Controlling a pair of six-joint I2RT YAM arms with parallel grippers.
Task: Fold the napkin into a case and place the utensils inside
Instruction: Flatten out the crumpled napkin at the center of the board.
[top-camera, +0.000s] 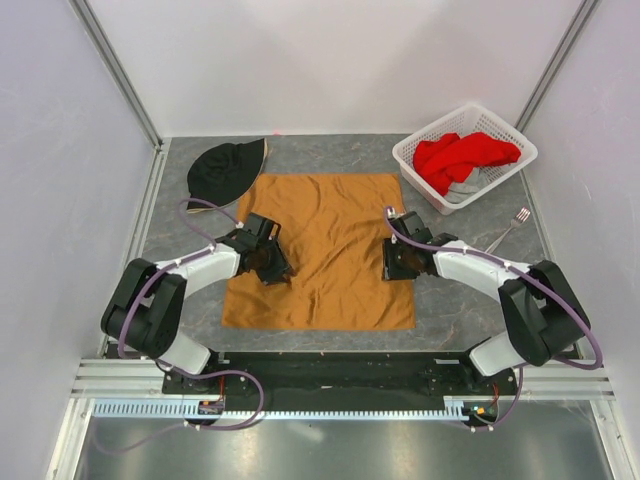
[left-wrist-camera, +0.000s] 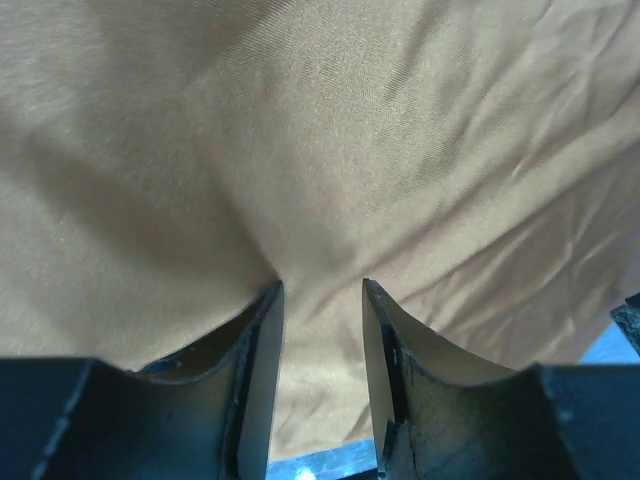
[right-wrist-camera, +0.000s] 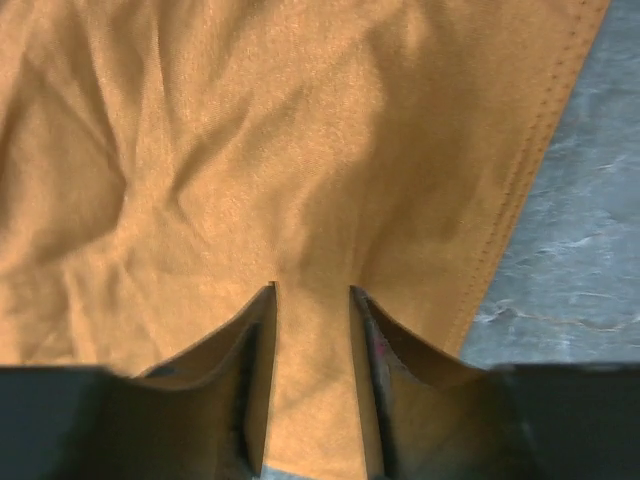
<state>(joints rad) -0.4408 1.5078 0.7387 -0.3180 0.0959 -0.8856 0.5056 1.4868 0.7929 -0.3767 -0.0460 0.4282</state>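
Orange-brown napkin (top-camera: 330, 225) lay flat mid-frame on desk (top-camera: 460, 310), left gripper (left-wrist-camera: 322, 287) and right gripper (right-wrist-camera: 313, 290) (both with fingers parted) touched its cloth.

Grey cloth (top-camera: 464, 188) mostly buried under red cloth (top-camera: 465, 155), fork (top-camera: 508, 230) tines too small to count

1. I can read no text, label, brand, number or sign in any of my three views.
2. In the overhead view, any marking on the arms or the rail at the near edge is too small for me to make out.
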